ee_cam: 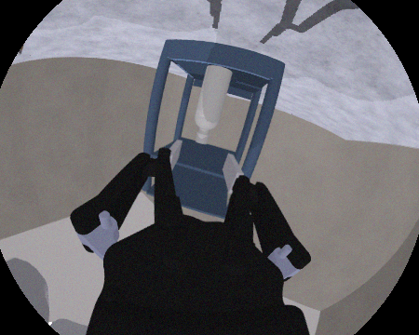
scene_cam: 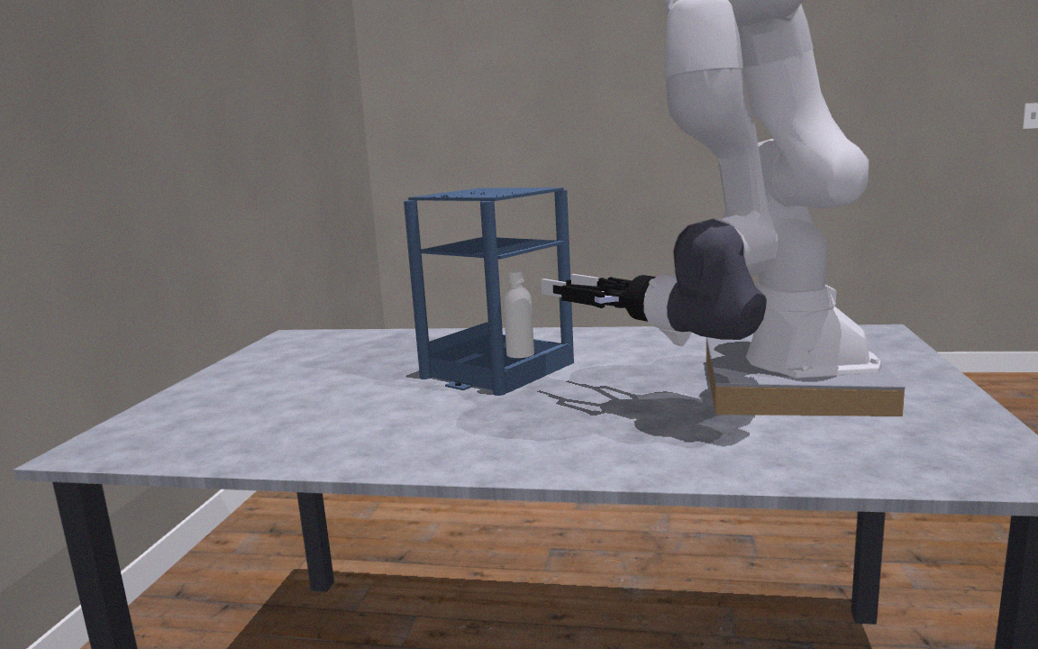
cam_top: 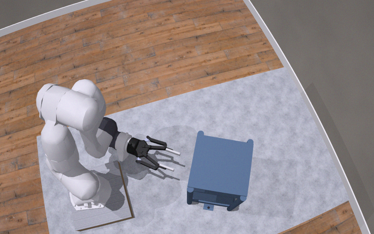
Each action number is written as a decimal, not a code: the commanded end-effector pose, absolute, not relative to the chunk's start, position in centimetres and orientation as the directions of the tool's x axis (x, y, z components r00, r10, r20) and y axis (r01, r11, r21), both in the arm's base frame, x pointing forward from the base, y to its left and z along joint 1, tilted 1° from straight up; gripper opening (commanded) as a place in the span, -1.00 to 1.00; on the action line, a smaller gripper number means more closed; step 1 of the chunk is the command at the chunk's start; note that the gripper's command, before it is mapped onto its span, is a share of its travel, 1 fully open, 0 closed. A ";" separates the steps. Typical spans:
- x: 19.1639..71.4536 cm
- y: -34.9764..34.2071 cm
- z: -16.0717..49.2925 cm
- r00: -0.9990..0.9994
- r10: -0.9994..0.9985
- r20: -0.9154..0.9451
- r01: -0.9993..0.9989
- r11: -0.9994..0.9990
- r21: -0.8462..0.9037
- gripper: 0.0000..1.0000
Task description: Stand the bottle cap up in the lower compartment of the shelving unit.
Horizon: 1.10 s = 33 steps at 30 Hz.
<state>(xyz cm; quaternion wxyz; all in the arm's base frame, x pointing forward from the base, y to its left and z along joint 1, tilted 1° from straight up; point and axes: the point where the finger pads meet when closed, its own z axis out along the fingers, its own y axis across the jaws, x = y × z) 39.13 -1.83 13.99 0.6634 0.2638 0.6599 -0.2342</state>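
The white bottle [scene_cam: 518, 316] stands cap up on the floor of the blue shelving unit's [scene_cam: 488, 286] lower compartment, near the front edge on the side facing the robot. In the wrist view the bottle [ee_cam: 211, 102] shows between the unit's [ee_cam: 212, 130] posts. In the overhead view the unit's top shelf [cam_top: 220, 165] hides it. My gripper [scene_cam: 559, 288] is level and points at the unit's front, a short way outside it at about the bottle's shoulder height. It is open and holds nothing, which also shows in the overhead view [cam_top: 176, 161] and the wrist view [ee_cam: 204, 167].
The arm's base sits on a wooden plate [scene_cam: 805, 391] at the table's near-robot side. A small tab [cam_top: 208, 207] sticks out from the unit's foot. The table edge runs well behind the unit.
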 end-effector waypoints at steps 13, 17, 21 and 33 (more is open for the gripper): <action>39.0 -1.9 17.3 -0.017 0.013 -1.000 0.662 0.749 -0.002 -0.08; 39.0 -1.9 17.6 -0.017 0.013 -1.000 0.662 0.749 -0.002 -0.08; 39.1 -1.9 17.9 -0.017 0.013 -1.000 0.662 0.749 -0.002 -0.08; 39.1 -1.9 18.1 -0.017 0.013 -1.000 0.662 0.749 -0.002 1.00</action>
